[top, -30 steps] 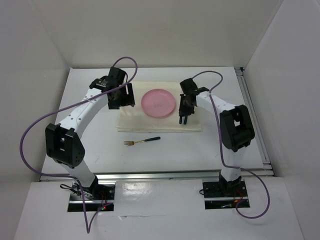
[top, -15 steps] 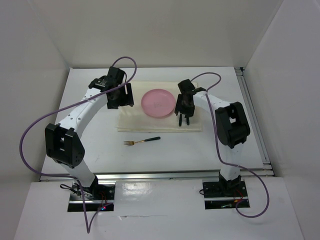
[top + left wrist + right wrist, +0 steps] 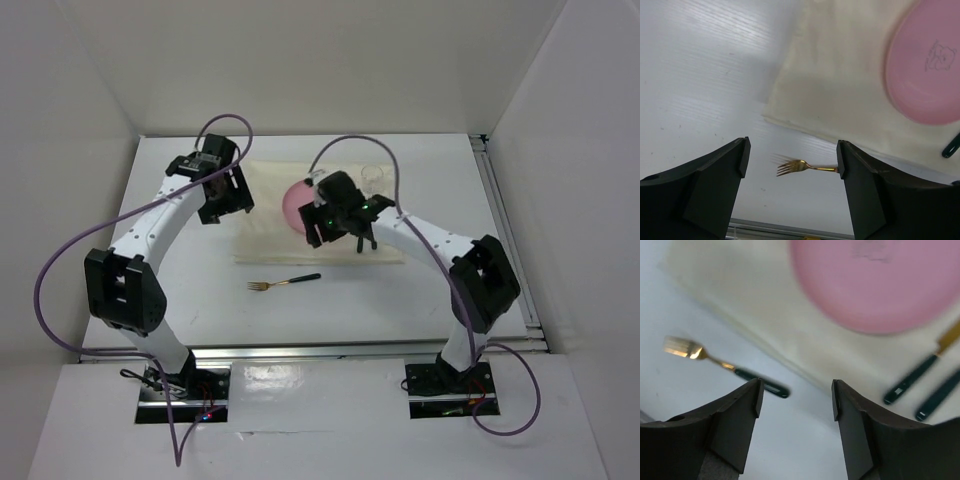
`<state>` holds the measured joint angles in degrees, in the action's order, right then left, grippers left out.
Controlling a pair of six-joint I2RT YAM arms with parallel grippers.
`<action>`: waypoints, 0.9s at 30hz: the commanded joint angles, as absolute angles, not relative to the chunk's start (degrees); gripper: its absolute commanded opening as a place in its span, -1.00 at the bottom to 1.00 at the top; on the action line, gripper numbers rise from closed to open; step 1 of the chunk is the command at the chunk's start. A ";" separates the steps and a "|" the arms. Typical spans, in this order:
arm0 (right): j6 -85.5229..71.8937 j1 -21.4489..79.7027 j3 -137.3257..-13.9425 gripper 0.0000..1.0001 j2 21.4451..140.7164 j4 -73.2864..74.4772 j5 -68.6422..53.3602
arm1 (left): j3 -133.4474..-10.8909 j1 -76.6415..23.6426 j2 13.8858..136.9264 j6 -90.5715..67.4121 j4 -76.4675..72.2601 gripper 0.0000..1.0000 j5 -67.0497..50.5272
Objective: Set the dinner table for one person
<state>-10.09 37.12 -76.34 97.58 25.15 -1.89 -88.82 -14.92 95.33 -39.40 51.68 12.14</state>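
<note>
The table [image 3: 180, 290] fills the floor of the white enclosure, with aluminium rails along its near and right edges and both arm bases bolted at its near edge. A cream mat [image 3: 265, 240] lies flat on the table's far-centre area. 1 pink plate [image 3: 293, 203] rests on the mat, its right part hidden in the top view by the right gripper [image 3: 335, 212], which is held above it. 1 fork [image 3: 285, 281] lies on bare table near the mat's near edge, not touching it, with gold tines to the left and dark handle to the right. Left gripper [image 3: 222, 195] is held above the mat's far-left corner. In the left wrist view its fingers [image 3: 715, 190] are spread wide with nothing between them; the fork [image 3: 800, 166] shows in the gap, down on the table. The right wrist view is blurred; its fingers [image 3: 735, 425] are likewise spread and empty. 2 dark-handled utensils [image 3: 912, 380] lie side by side on the mat to the right of the plate [image 3: 875, 280]; their type cannot be told.
</note>
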 commanded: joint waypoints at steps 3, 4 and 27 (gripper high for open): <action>2.88 45.78 -75.76 0.40 102.65 23.29 -5.27 | -88.24 -10.11 92.99 -43.42 54.32 0.76 12.05; 3.60 47.97 -76.37 0.40 104.22 23.29 -5.27 | -88.24 -9.59 92.99 -43.42 54.32 0.76 11.52; 8.88 54.32 -77.52 -0.17 114.70 23.37 -0.62 | -87.10 -7.39 91.85 -42.28 54.32 0.78 12.57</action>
<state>7.81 53.41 -76.71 113.75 23.92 -1.96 -87.31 -8.16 94.08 -42.28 54.06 12.12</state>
